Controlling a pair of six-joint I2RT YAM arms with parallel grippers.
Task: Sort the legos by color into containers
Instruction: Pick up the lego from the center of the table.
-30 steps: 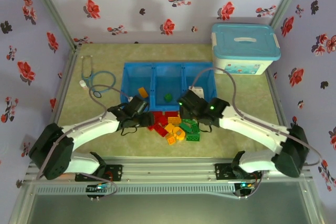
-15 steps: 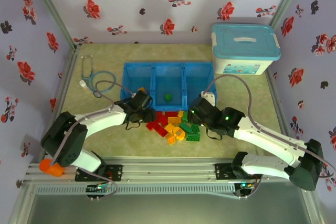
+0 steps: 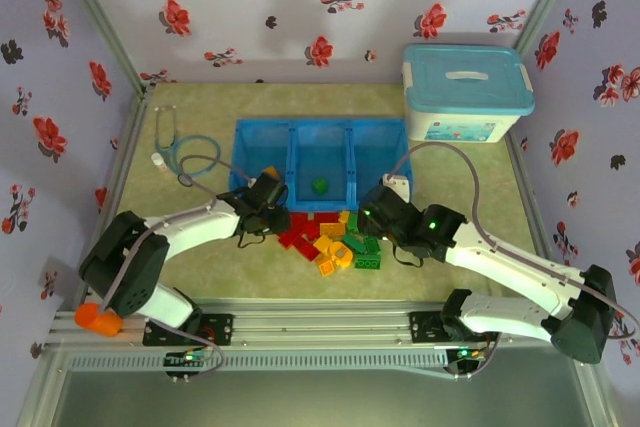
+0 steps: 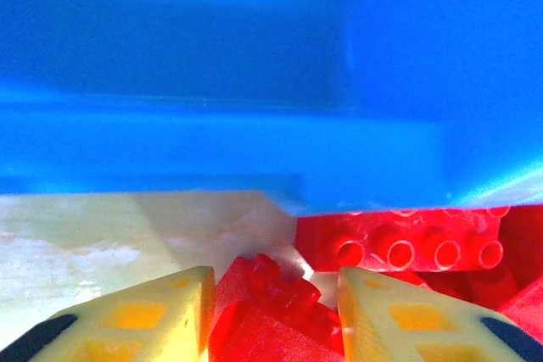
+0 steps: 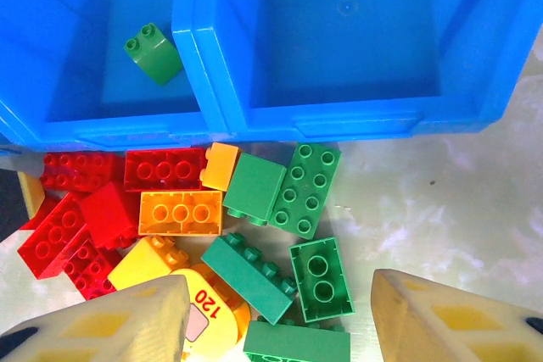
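in the top view a stethoscope [image 3: 185, 152] lies at the left of the table [image 3: 510, 177], beside the blue tray [image 3: 291, 162]. an orange lego [image 3: 270, 174] sits in the tray's left compartment. the left gripper [image 3: 268, 209] is low at that compartment's near wall, at the left edge of the pile of legos [image 3: 335, 242]. in the left wrist view its fingers [image 4: 161, 311] stand a narrow gap apart with a red lego [image 4: 271, 294] filling the space between them. i cannot tell whether they press on it. one green lego [image 3: 320, 185] lies in the middle compartment. the pile lies on the table just in front of the tray: reds at left, orange-yellow in the middle, greens at right. the right gripper [image 3: 372, 215] hangs over the green end, its fingers [image 5: 110, 328] spread wide above the bricks. a white box [image 3: 465, 97] with a light-blue lid stands at the upper right.
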